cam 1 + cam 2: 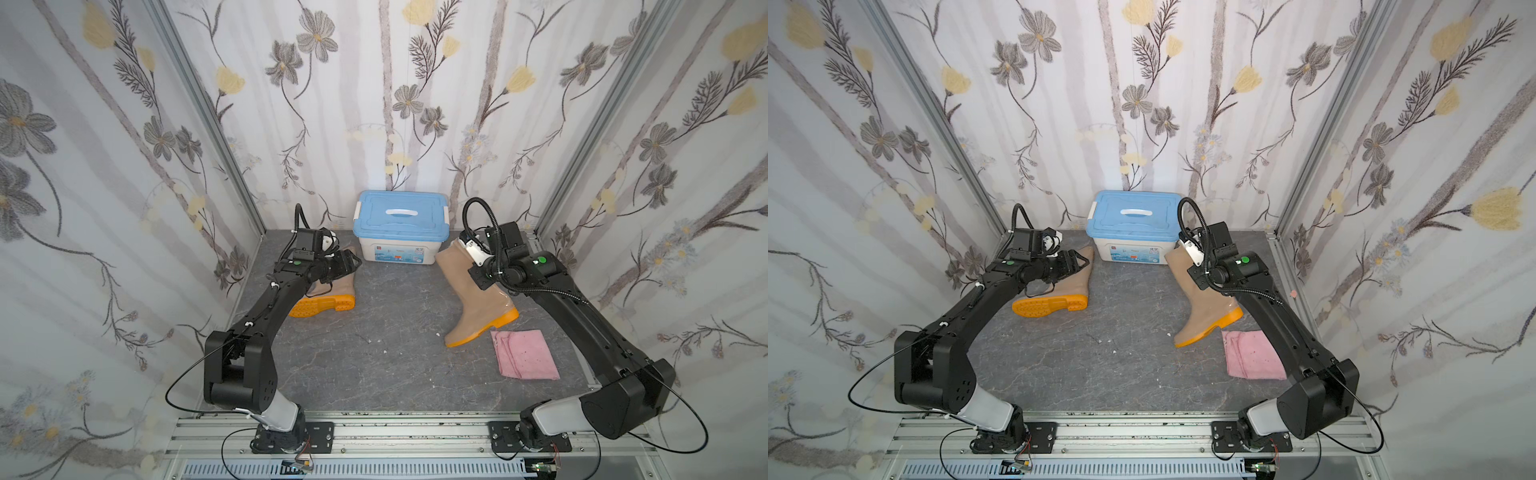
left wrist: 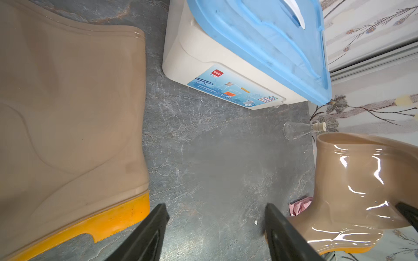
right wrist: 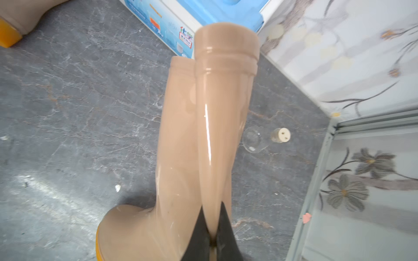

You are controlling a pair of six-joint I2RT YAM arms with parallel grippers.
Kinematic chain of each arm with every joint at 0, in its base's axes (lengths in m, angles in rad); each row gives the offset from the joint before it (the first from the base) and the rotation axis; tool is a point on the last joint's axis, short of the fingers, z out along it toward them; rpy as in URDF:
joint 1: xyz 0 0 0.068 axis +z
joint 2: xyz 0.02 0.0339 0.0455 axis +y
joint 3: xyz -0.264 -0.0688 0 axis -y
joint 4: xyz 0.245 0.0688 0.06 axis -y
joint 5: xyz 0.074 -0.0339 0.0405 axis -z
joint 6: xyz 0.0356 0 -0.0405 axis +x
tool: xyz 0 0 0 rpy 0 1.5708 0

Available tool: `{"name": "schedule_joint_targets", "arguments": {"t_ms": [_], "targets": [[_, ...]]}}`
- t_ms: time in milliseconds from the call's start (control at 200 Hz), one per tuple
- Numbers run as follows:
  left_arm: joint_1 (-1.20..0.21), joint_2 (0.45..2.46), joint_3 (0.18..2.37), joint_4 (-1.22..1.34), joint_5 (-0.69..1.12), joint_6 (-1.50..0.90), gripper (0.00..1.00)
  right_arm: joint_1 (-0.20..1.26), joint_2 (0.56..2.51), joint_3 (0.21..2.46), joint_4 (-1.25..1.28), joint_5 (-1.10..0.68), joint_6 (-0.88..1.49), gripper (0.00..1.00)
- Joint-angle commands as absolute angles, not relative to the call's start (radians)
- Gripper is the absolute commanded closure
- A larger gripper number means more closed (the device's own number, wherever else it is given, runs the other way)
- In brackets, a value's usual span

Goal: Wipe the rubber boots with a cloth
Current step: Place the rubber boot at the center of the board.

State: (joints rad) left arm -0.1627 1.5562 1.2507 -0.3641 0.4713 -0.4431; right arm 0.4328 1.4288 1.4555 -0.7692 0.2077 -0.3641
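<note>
1. The right claw (image 3: 212, 210) is clenched on a pinched fold of rubber at the back of the right boot (image 1: 473, 299). This boot stands tilted just beside the blue-lidded storage box (image 1: 401, 232), on the right arm's side, with its top leaning toward the box's corner. The grip seems meant to prop the boot so its glossy shaft faces outward for wiping.
2. The left claw (image 2: 214, 206) is released, with only bare tabletop (image 1: 395, 365) showing between its fingers. It hovers by the box's other flank, just beside the left boot (image 1: 328, 291), which lies on its side with its treaded orange sole turned away from the box.
3. The pink cloth (image 1: 523, 353) lies flat well in front of the box, just beside the held boot's sole. Neither claw has it, so wiping appears not yet begun.
4. The free left claw looks the likelier one to fetch the cloth, though it must cross in front of the box.
5. A stoppered glass flask (image 3: 253, 140) stands upright near the box, behind the held boot. A swing of the boot could knock it.
</note>
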Motion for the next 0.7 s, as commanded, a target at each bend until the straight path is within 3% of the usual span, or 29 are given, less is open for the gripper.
{"name": "schedule_joint_targets", "arguments": {"t_ms": [0, 160, 390, 694], "targets": [[-0.149, 1.553, 1.258, -0.372, 0.447, -0.422, 0.29, 0.471, 1.434, 1.45, -0.637, 0.448, -0.46, 1.0], [-0.128, 1.544, 1.244, -0.376, 0.429, -0.417, 0.29, 0.697, 1.457, 1.338, -0.52, 0.595, -0.55, 1.0], [-0.027, 1.461, 1.213, -0.407, 0.397, -0.438, 0.29, 1.087, 1.571, 1.309, -0.663, 0.662, -0.338, 1.0], [0.011, 1.388, 1.181, -0.417, 0.423, -0.44, 0.28, 1.297, 1.575, 1.179, -0.844, 0.679, 0.084, 1.0]]}}
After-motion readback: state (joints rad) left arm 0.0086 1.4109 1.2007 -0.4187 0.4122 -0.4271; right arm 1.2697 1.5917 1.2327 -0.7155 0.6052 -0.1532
